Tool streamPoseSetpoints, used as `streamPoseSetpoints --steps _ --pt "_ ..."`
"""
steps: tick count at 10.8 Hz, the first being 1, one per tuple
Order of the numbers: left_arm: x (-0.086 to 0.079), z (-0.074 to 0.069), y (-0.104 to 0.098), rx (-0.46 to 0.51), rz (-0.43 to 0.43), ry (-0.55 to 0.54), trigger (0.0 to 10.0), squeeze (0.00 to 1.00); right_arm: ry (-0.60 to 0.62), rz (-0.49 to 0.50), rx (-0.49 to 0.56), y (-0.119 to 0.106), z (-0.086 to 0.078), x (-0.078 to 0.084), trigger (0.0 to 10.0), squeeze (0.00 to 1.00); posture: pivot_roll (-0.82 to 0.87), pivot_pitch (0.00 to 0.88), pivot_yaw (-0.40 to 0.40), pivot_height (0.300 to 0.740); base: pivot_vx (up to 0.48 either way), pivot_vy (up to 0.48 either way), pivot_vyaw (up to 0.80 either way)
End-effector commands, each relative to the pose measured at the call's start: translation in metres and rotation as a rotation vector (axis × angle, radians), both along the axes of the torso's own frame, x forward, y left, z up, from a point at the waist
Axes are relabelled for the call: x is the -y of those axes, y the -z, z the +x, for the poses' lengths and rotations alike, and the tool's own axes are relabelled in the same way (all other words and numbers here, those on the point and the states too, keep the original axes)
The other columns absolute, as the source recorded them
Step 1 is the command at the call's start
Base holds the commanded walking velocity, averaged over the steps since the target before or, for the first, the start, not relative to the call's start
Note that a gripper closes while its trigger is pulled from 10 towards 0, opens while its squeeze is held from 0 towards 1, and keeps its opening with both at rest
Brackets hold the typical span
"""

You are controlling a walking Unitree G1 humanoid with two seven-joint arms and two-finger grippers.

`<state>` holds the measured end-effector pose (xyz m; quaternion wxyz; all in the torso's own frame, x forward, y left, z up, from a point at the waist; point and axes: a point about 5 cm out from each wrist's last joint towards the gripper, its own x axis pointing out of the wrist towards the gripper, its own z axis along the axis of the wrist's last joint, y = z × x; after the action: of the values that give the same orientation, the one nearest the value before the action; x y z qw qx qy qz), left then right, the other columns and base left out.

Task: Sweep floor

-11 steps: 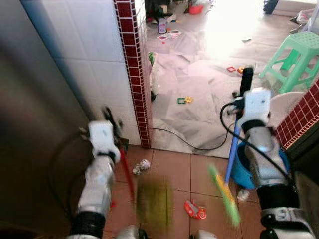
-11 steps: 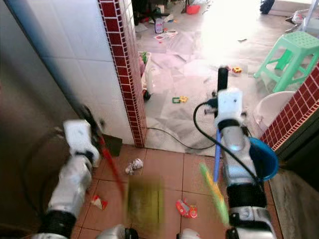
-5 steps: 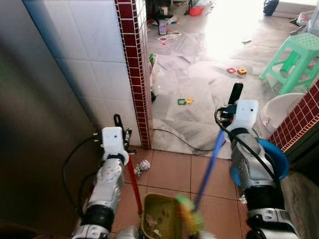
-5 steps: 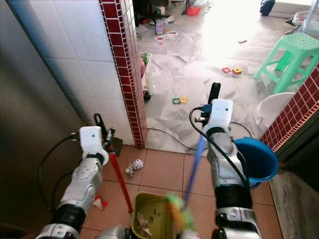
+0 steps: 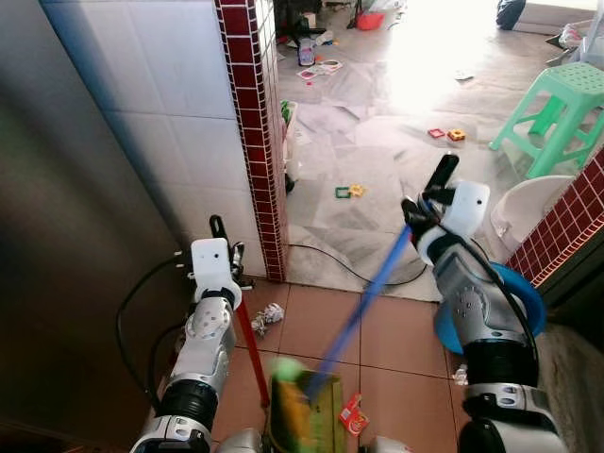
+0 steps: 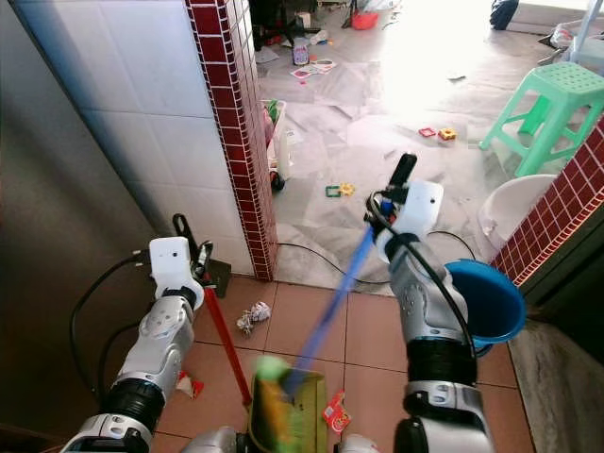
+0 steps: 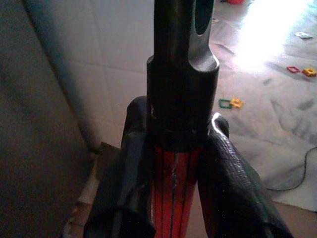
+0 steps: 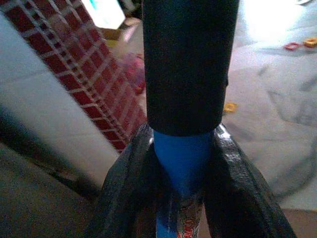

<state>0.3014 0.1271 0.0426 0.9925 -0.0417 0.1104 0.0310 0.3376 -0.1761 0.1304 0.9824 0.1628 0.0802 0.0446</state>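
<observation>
The right gripper [image 8: 181,163] pinches the blue broom handle [image 5: 363,302], whose green bristles [image 5: 286,370] blur over the olive dustpan [image 5: 316,415]. The left gripper [image 7: 173,163] clamps the dustpan's red handle [image 5: 250,354]; the wrist views show each grip close up. A red wrapper [image 5: 352,415] lies beside the pan, crumpled paper [image 5: 269,316] near the tiled pillar [image 5: 250,142], with open tile between; a blue bucket [image 5: 519,302] stands at the right
</observation>
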Motion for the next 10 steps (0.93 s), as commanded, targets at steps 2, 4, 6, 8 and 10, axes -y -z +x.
streamPoseSetpoints --steps 2,4,6,8,10 --pt "-0.011 0.005 -0.005 0.007 -0.012 -0.049 10.0 0.00 -0.017 -0.022 0.148 -0.032 0.008 0.002 10.0 0.00 -0.11 0.000 0.073 0.740 0.000 0.000 0.00" --pt "-0.017 0.007 -0.007 0.022 0.011 -0.052 10.0 0.00 0.010 -0.284 0.357 -0.058 0.006 0.011 10.0 0.00 -0.10 0.000 0.074 0.740 0.000 0.000 0.00" --pt "-0.018 0.005 -0.009 0.040 0.057 -0.023 10.0 0.00 0.073 -0.364 0.402 -0.060 0.004 0.018 10.0 0.00 -0.10 0.000 0.070 0.740 0.000 0.000 0.00" --pt "-0.023 -0.001 -0.009 0.039 0.126 0.021 10.0 0.00 0.125 -0.492 0.352 -0.045 0.002 0.025 10.0 0.00 -0.10 0.000 0.069 0.740 0.000 0.000 0.00" --pt "-0.026 -0.006 -0.013 0.056 0.149 0.059 10.0 0.00 0.119 -0.493 0.287 -0.029 0.000 0.023 10.0 0.00 -0.10 0.000 0.066 0.740 0.000 0.000 0.00"
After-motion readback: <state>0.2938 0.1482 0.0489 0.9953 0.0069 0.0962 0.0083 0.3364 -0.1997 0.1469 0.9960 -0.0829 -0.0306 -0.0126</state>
